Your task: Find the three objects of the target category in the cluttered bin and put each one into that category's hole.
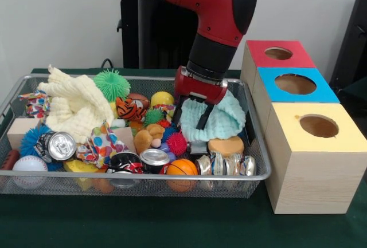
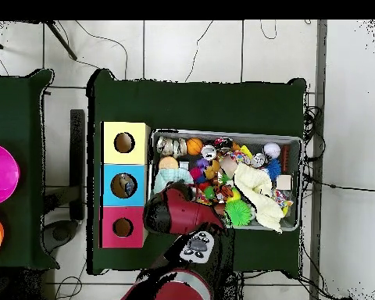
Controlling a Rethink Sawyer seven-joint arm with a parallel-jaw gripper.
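The red arm (image 1: 223, 7) reaches down from the far side of the table into the bin (image 1: 229, 188), which is heaped with balls, spiky toys, cans and two cloths. Three wooden boxes stand in a row just beside the bin's end, and the red box (image 1: 258, 50) is the one farthest from the front camera, behind the blue and the yellow. A cream cloth (image 1: 74, 105) lies piled at the bin's other end, well apart from the arm. A mint cloth (image 1: 223, 119) sits bunched in the corner nearest the red box. The gripper (image 1: 190, 115) hangs over the mint cloth's edge, its black fingers (image 1: 203, 116) spread apart with the tips down against the fabric, gripping nothing that we can make out. We judge the search to be in hand, with nothing yet carried toward the hole (image 1: 278, 53), which shows dark and unobstructed. We see no bottle plainly. A crumpled shiny bundle (image 1: 226, 165) lies against the bin's front wall, below the mint cloth, and we cannot tell whether it is a bottle or a crushed can. The next move, as we read it, calls for closing on the cloth and lifting it aside to show what lies beneath. Loose fabric may drag neighbouring toys along with it.
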